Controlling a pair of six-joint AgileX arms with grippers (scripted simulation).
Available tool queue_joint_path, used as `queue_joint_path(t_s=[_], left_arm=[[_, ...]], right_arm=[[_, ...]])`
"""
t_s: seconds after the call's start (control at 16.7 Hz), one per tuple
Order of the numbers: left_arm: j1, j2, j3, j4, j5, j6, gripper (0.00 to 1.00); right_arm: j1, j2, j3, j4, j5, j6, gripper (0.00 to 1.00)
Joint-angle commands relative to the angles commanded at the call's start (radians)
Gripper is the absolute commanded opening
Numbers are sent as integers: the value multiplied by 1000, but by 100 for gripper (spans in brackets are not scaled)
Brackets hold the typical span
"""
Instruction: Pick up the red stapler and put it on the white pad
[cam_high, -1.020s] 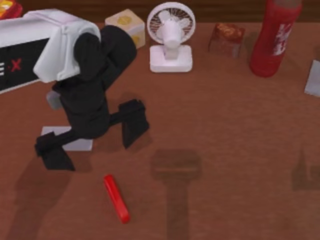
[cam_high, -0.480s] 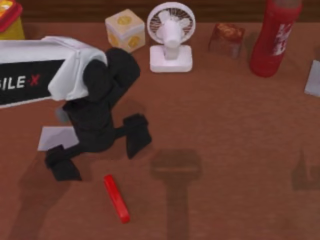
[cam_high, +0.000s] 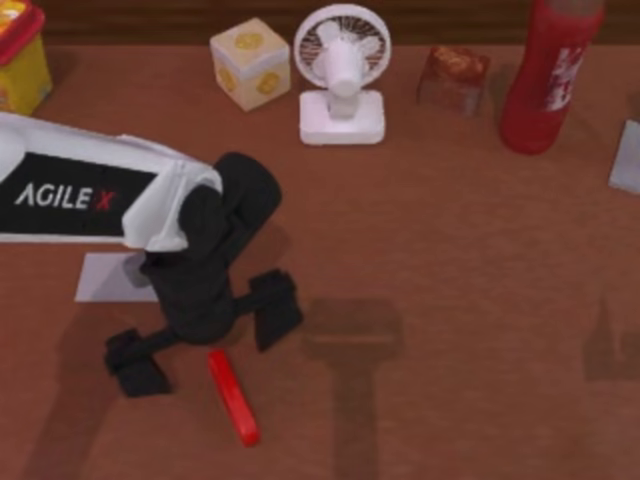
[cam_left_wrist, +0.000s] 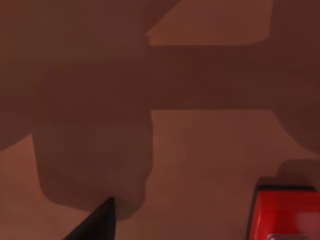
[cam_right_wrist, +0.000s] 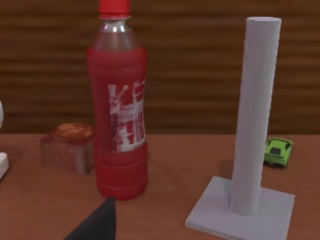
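red stapler (cam_high: 232, 396): lies flat on table (cam_high: 450, 260), low in top view at approx 7 o'clock from centre, long axis slanted; its far end sits just below left gripper. One red end also shows in left wrist view (cam_left_wrist: 285, 212).
left gripper (cam_high: 205, 335): above the stapler's upper end, jaws released – wide apart, one finger (cam_high: 137, 362) at stapler's 9 o'clock, other finger (cam_high: 275, 308) at its 1 o'clock; nothing held.
white pad (cam_high: 108, 277): at approx 10 o'clock from stapler, partly under left arm (cam_high: 80, 195); not touching stapler.
right gripper: not in top view; only one dark fingertip (cam_right_wrist: 97, 222) shows in right wrist view – jaws: cannot tell.
far edge, 10 to 2 o'clock: yellow tub w/ red lid (cam_high: 20, 55), cube (cam_high: 250, 58), white fan (cam_high: 342, 75), brown block (cam_high: 455, 75), red bottle (cam_high: 550, 75).
right wrist view also: white post on square base (cam_right_wrist: 250, 150), green toy car (cam_right_wrist: 278, 151).
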Motion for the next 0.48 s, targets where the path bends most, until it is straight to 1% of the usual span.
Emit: queue_joint_path(t_s=[0.12,0.48], left_arm=[[0,0,0,0,0,0,100],[0,0,0,0,0,0,55]], right_arm=[[0,0,0,0,0,0,100],[0,0,0,0,0,0,100]])
